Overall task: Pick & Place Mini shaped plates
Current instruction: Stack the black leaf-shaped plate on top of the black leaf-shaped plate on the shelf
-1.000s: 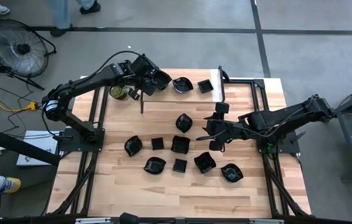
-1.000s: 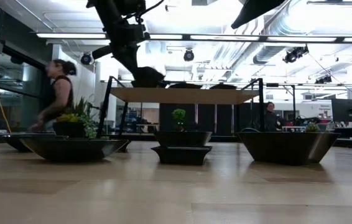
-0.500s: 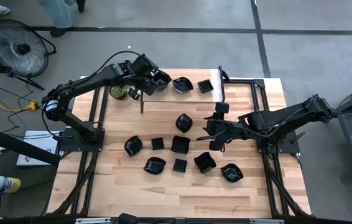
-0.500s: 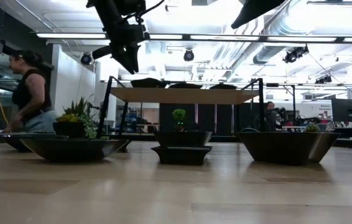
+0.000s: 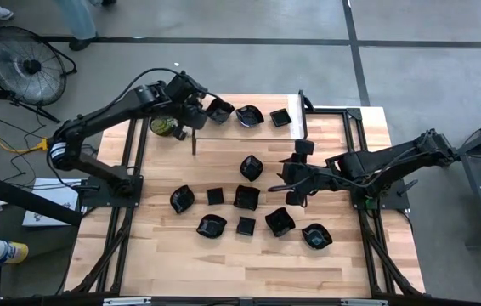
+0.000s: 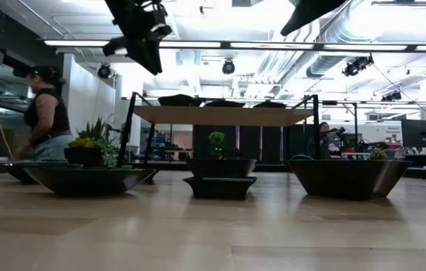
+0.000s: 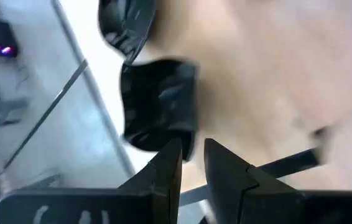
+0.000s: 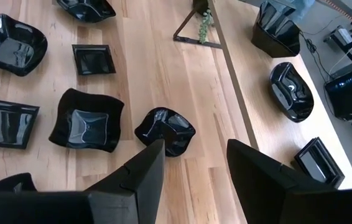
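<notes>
Hovering beside a shelf plate [image 5: 219, 110], left pincer [image 5: 196, 116] parted, empty.

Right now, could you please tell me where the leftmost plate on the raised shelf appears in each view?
High view: the plate, far edge, left of centre.
Low view: leftmost dark shape atop the shelf.
Left wrist view: just beyond the left claw, at.
Right wrist view: farthest one along the shelf.
Shared landmark: the shelf.

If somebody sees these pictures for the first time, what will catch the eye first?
Most striking are the glossy black plates scattered over the middle of the wooden table. Three more sit in a row on the raised shelf at the far edge, where the left gripper hovers beside the nearest plate.
</notes>
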